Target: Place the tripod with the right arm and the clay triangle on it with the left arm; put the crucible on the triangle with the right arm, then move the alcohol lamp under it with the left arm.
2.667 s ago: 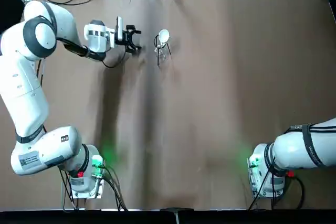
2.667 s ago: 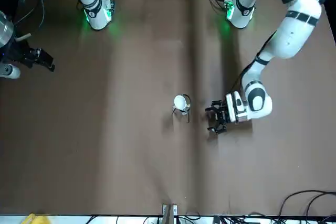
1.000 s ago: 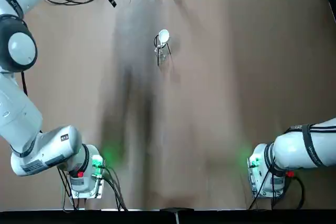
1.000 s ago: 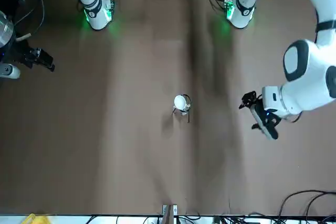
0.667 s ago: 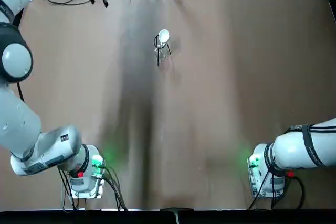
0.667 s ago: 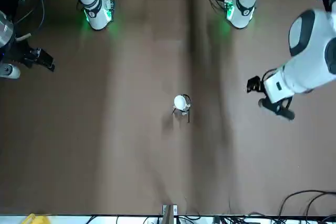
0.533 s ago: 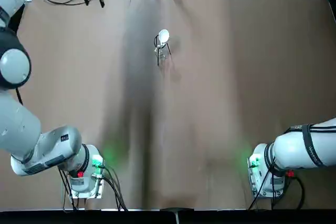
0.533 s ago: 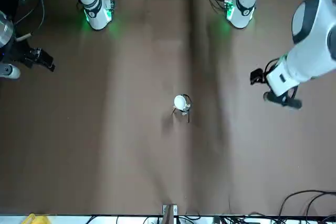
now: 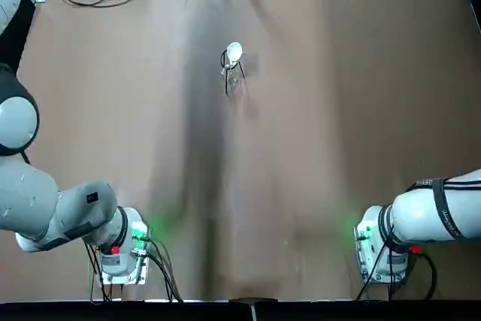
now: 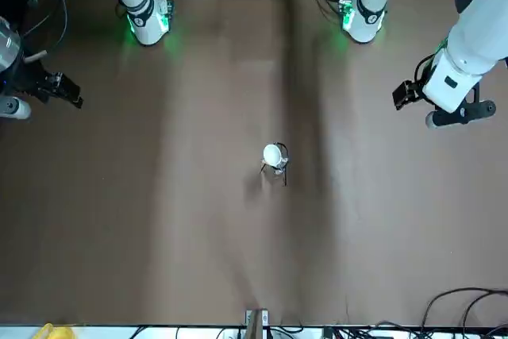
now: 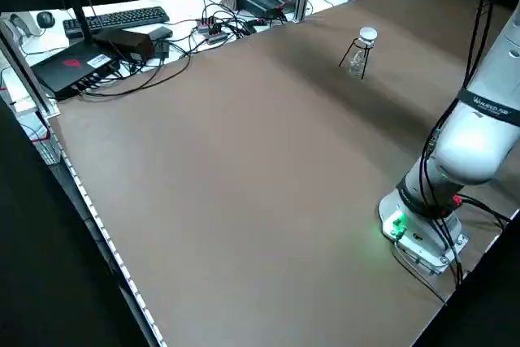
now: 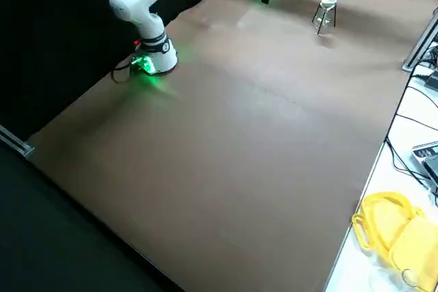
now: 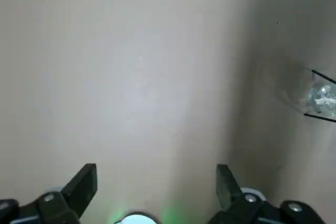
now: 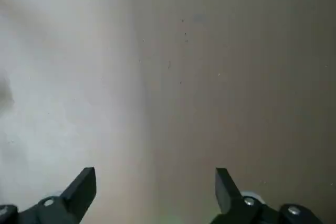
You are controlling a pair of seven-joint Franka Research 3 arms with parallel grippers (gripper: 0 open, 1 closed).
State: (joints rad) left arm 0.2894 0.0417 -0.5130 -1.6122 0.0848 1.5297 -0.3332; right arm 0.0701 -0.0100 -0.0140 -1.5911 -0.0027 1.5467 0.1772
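Left wrist view: spread wide, the left gripper (image 13: 156, 169), with bare gap between the fingers; holding nothing, high over the table (image 13: 142, 66); lamp glass and two tripod legs visible well outside the gap.
Right wrist view: also wide apart and holding nothing, the right gripper (image 14: 156, 171); parked at its own side of the table, far from the tripod.
Tripod: upright on the table, well apart from both grippers; thin black wire, ring on top, slender splayed legs (image 11: 348, 52).
Crucible: on top of the tripod; small, round, white, smooth, matt-looking (image 11: 368, 35).
Clay triangle: too hidden under the crucible to make out.
Alcohol lamp: beneath the crucible, among the tripod's legs; clear shiny glass, rounded, see-through (image 11: 357, 62).
Table surface: flat, brown, softly reflective, streaked with dim shadow.
Beyond the table edge: folded yellow item (image 12: 400, 237), black cables (image 11: 213, 26), keyboard (image 11: 126, 20).
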